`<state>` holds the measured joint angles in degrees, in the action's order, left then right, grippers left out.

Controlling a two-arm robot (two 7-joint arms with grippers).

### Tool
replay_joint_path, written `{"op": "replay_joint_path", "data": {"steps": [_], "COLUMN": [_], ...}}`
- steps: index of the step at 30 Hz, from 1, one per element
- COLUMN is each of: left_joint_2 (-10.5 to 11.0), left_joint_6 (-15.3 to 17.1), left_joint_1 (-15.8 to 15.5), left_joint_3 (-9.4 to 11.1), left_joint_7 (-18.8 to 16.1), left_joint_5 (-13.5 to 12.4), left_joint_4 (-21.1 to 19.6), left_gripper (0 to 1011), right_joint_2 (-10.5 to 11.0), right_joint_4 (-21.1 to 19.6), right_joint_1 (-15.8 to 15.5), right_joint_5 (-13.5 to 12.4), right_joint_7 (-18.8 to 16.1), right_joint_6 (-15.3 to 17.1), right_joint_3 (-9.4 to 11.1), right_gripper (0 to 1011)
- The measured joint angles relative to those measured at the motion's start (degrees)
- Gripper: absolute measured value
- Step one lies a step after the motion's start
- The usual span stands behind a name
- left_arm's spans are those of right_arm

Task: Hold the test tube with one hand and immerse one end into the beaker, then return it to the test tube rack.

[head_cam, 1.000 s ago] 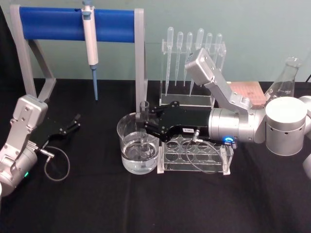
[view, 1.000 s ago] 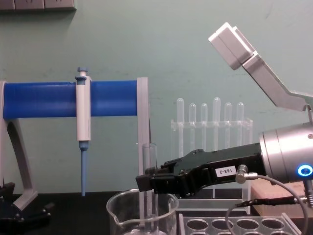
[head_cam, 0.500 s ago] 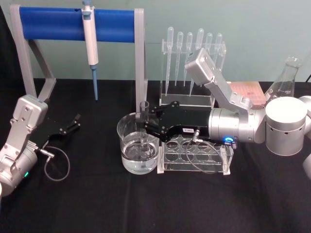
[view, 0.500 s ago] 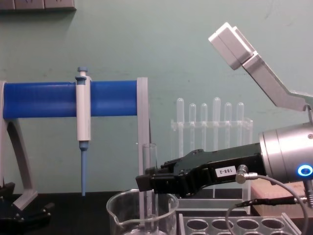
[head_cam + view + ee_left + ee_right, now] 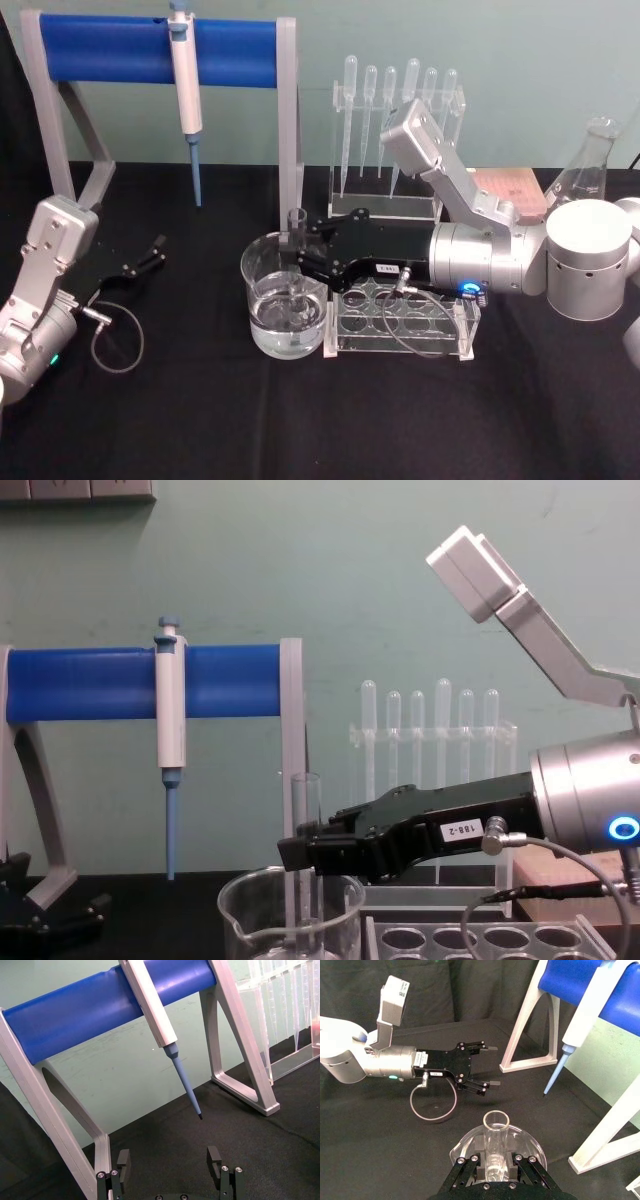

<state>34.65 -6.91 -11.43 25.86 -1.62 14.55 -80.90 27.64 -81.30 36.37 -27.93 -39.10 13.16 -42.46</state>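
— Black cloth is covering the table [image 5: 200, 420], and at nine o'clock the left gripper [image 5: 152, 255] is resting low with its fingers spread wide, nothing between them. What is hanging behind it?

— At eleven o'clock a white-and-blue pipettor [image 5: 186, 90] is hanging on the blue bar stand [image 5: 110, 50], tip pointing down.

— And the containers at centre?

— Just below centre the beaker [image 5: 285, 310] is standing on the cloth, holding clear liquid in its lower part. The test tube [image 5: 303, 860] is standing upright in it, lower end dipping below the liquid's surface, open rim sticking up above the beaker's rim.

— Who is holding it?

— The right gripper [image 5: 298, 852], reaching in from three o'clock, is pinching the tube above the beaker's rim.

— Further right?

— Touching the beaker's side, a clear tube rack [image 5: 400, 318] is showing open holes, and at one o'clock thin pipettes [image 5: 400, 95] are hanging in an acrylic stand. A glass flask [image 5: 585, 170] is standing at two o'clock.
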Motion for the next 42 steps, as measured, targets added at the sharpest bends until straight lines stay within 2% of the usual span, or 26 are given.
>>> {"op": "replay_joint_path", "data": {"steps": [9,22,26,31,35,38,39,42], "left_joint_2": [0.0,0.0,0.0,0.0,0.0,0.0,0.0,0.0], "left_joint_6": [0.0,0.0,0.0,0.0,0.0,0.0,0.0,0.0], "left_joint_1": [0.0,0.0,0.0,0.0,0.0,0.0,0.0,0.0], "left_joint_3": [0.0,0.0,0.0,0.0,0.0,0.0,0.0,0.0], "left_joint_7": [0.0,0.0,0.0,0.0,0.0,0.0,0.0,0.0], "left_joint_5": [0.0,0.0,0.0,0.0,0.0,0.0,0.0,0.0], "left_joint_4": [0.0,0.0,0.0,0.0,0.0,0.0,0.0,0.0], "left_gripper": [1000,1000,1000,1000,1000,1000,1000,1000], "right_joint_2": [-0.1,3.3,5.7,8.7,12.7,14.6,15.9,17.2], "right_joint_4": [-1.5,-10.4,-14.6,-18.6,-22.5,-23.9,-24.8,-25.6], "right_joint_1": [0.7,1.8,1.9,1.0,-1.5,-3.1,-4.5,-6.3], "right_joint_5": [-0.3,-3.5,-5.3,-7.2,-8.7,-9.5,-10.2,-11.0], "right_joint_7": [-1.0,0.1,1.3,2.6,4.2,4.9,5.4,6.1], "right_joint_6": [0.1,2.9,5.2,6.3,6.3,5.9,5.6,5.0], "right_joint_3": [0.6,4.0,5.5,7.4,9.6,10.7,11.4,12.4], "right_gripper": [231,231,231,231,231,231,231,231]}}
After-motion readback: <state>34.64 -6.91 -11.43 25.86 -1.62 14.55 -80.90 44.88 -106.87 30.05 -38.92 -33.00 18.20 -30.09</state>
